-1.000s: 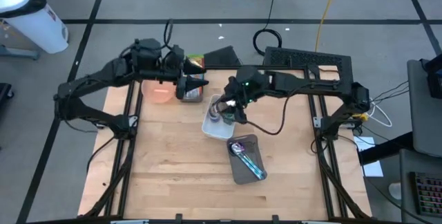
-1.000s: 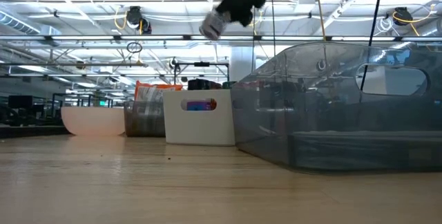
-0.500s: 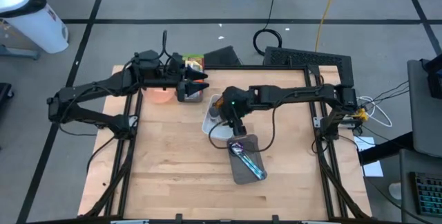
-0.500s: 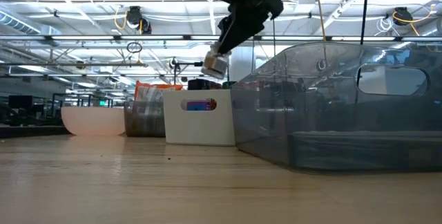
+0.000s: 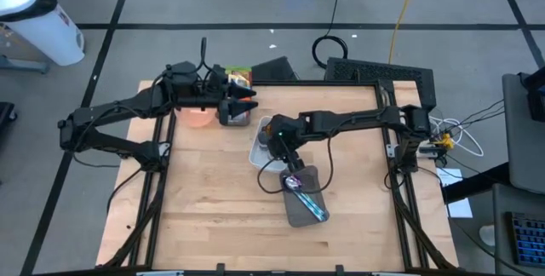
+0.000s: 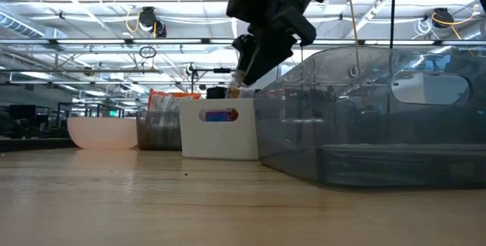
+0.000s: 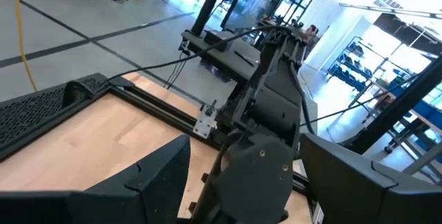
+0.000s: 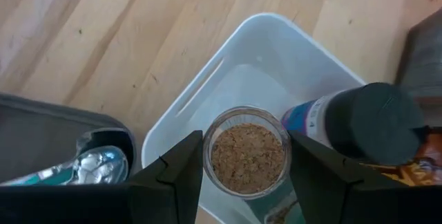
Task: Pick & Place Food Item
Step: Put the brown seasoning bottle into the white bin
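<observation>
1. The right gripper (image 8: 245, 182) hangs above the white bin (image 8: 207, 99), near the middle of the high view and a little right of centre; its jaws are closed on a small clear jar (image 8: 247, 156) filled with brown granules.
2. In the right wrist view the jar sits between the two dark fingers (image 8: 173, 175), its round face toward the camera, directly above the bin's open interior.
3. Inside the white bin (image 5: 269, 150) stands a bottle with a dark cap (image 8: 369, 117) and a purple and white label, just beside the held jar.
4. The grey tray (image 5: 304, 198) lies just below the white bin in the high view, at centre; a spoon (image 5: 303, 196) with a teal handle rests in it.
5. In the low view the right gripper (image 6: 241, 71) comes down from the top centre, its tip just above the rim of the white bin (image 6: 220, 130), with the clear tray wall (image 6: 364, 117) filling the right side.
6. The left gripper (image 5: 247, 99) waits at the upper left of the table (image 5: 213, 216), jaws open and holding nothing, above a dark container (image 5: 235, 116) beside the pink bowl (image 5: 196, 116).
7. A colourful packet (image 5: 241, 77) lies at the table's upper edge, near the left gripper.
</observation>
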Tool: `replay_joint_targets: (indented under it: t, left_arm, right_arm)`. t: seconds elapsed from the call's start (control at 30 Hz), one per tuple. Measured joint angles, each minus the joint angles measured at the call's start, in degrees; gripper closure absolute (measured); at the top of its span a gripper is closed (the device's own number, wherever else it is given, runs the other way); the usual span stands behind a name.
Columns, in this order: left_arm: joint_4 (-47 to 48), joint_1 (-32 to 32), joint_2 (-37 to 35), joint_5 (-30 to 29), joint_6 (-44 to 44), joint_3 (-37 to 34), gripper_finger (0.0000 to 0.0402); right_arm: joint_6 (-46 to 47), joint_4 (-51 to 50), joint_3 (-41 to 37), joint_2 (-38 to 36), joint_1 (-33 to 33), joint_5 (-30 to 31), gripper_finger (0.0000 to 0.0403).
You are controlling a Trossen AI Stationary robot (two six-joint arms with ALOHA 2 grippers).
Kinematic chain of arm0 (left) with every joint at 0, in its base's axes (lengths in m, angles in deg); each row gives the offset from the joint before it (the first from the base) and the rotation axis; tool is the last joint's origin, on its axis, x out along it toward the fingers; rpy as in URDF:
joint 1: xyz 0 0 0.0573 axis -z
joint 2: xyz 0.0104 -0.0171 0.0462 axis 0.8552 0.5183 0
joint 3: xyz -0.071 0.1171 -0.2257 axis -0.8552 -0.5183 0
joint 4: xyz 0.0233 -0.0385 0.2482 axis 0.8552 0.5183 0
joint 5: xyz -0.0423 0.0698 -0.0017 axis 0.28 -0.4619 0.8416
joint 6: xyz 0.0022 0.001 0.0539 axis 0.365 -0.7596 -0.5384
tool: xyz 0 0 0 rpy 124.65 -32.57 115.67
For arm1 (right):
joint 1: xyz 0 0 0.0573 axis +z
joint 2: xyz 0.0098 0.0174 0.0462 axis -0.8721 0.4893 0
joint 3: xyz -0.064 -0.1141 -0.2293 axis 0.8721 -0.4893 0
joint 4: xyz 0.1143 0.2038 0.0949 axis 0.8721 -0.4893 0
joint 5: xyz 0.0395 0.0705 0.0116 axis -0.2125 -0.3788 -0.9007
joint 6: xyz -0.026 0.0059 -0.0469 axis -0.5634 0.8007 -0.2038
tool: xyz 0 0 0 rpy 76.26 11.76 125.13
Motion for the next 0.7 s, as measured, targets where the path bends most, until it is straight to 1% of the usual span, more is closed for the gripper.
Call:
replay_joint_targets:
  t: [0.37,0.43,0.53,0.7]
  left_arm:
    - [0.15,0.0,0.15,0.01,0.04,0.0,0.0124]
    - [0.15,0.0,0.15,0.01,0.04,0.0,0.0124]
    - [0.24,0.02,0.15,0.06,0.29,0.0,0.0124]
    - [0.58,0.06,0.15,0.48,1.08,0.0,0.0124]
  right_arm:
    - [-1.89,-0.71,0.0,0.1,0.04,-0.21,0.0234]
    - [-1.9,-0.21,0.11,1.72,0.14,-0.23,0.0234]
    - [-2.07,-2.81,-0.04,3.77,0.37,-0.21,0.0234]
    - [-3.1,-3.49,0.02,6.27,0.75,0.07,0.0234]
